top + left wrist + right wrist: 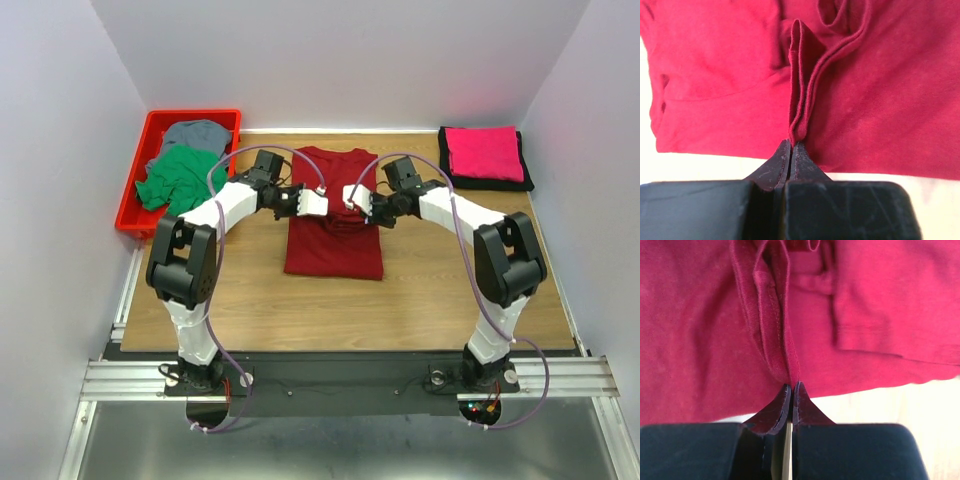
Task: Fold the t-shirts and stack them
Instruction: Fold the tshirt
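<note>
While both arms reach in over the middle of the table (420,300), a dark red t-shirt (333,235) lies flat there, its collar toward the far edge and its hem toward the arm bases. It looks narrow and roughly rectangular, with no sleeves sticking out at the sides.

The left arm (235,200) comes in from the left and the right arm (450,205) from the right, and their jaws meet close together over the upper half of the shirt, just apart from each other. From the left wrist, the jaws are pressed tight together on a raised ridge of cloth (800,90) that stands up from the shirt (890,90), with pale table (700,167) showing beneath. From the right wrist it is much the same: the jaws are pinched on a gathered fold (775,325) of the shirt (690,330), hem stitching visible along it.

At the far left corner sits a red bin (135,190) holding a crumpled green shirt (180,178) and a grey shirt (197,133). At the far right corner a folded pink shirt (484,152) rests on top of a folded black shirt (490,183).
</note>
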Robot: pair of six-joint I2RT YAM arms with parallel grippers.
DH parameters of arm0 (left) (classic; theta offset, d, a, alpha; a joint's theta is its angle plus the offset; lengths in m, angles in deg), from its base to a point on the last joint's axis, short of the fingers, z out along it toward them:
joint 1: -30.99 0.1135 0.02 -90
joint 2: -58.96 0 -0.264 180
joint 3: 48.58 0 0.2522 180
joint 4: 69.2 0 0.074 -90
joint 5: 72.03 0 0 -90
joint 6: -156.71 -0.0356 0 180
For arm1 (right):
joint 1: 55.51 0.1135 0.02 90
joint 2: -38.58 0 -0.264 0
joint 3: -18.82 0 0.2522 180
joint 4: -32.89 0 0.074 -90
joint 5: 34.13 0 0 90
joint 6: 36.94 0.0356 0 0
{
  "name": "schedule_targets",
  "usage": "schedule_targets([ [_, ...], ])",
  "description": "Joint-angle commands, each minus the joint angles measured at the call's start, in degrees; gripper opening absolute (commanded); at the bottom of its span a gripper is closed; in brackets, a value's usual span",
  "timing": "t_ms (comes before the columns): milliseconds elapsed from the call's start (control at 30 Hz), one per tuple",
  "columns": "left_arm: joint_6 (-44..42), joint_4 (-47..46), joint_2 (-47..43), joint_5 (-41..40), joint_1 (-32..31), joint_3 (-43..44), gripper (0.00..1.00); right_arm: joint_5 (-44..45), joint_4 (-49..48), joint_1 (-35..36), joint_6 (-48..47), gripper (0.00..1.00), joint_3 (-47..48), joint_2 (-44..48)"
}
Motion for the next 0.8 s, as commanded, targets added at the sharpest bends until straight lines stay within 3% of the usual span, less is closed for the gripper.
schedule_targets([
  [0, -1.8, 0.8, 2.2, 0.4, 1.2, 5.0, 0.0, -2.2, -2.2, -1.8, -2.4, 0.01, 5.8, -3.1],
  [67, -1.7, 0.5, 3.9, -0.1, 1.2, 6.3, 0.06, -2.1, -2.1, -2.0, -2.9, 0.01, 7.0, -5.0],
  [133, -0.8, 0.1, 5.4, -0.7, 1.2, 7.6, 0.21, -1.4, -2.1, -2.1, -3.0, 0.09, 7.7, -6.1],
  [167, 0.5, -0.1, 6.0, -1.0, 1.2, 8.2, 0.28, -0.8, -2.1, -2.1, -2.3, 0.29, 8.4, -6.3],
  [200, 1.6, -1.0, 6.6, -1.9, 1.2, 9.5, 0.4, 0.4, -2.1, -2.1, -1.0, 0.39, 8.5, -6.8],
  [267, 2.9, -1.0, 7.0, -2.3, 1.4, 10.8, 0.57, 1.2, -2.2, -2.2, -0.3, 0.5, 8.3, -6.4],
  [300, 3.8, -1.4, 6.9, -2.2, 1.6, 11.2, 0.7, 1.8, -2.2, -2.4, 1.1, 0.51, 8.2, -5.6],
  [333, 4.7, -1.8, 6.8, -2.1, 1.9, 12.0, 0.71, 2.0, -2.2, -2.5, 1.9, 0.52, 8.2, -5.2],
  [400, 6.6, -2.6, 6.4, -2.0, 2.6, 12.5, 0.72, 2.9, -2.2, -2.5, 3.8, 0.66, 8.1, -4.1],
  [500, 10.1, -2.4, 4.1, -0.4, 4.0, 12.4, 0.72, 4.7, -2.2, -2.7, 7.0, 0.69, 8.2, -1.5],
  [567, 11.7, -1.2, 2.3, 0.9, 4.6, 10.4, 0.72, 4.8, -2.1, -2.9, 8.9, 0.68, 7.4, 1.2],
  [767, 10.5, 0.1, -9.1, 4.9, 4.9, -4.1, 0.66, -0.4, -0.3, -2.0, 9.6, 0.52, -1.6, 10.1],
])
